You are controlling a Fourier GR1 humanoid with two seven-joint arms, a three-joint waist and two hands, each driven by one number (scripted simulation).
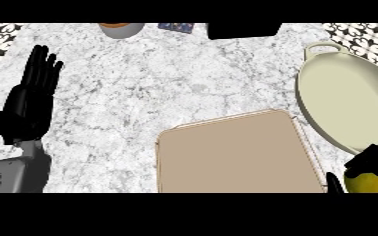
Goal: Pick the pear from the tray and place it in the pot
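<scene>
A yellow pear (363, 182) shows at the lower right corner, held off the tray's right side. My right hand (362, 164) is curled round it, with black fingers above it and the thumb at its left; most of the hand is cut off by the view's edge. The tan tray (236, 155) lies flat in the lower middle with nothing on it. The pale cream pot (339, 97) with a loop handle sits at the right, just beyond the pear. My left hand (31, 97) rests open at the far left, fingers up.
A grey cup (122, 29) with an orange inside, a small dark blue item (176, 27) and a black object (244, 30) stand along the far edge of the marble counter (148, 90). Patterned tiles show in both top corners.
</scene>
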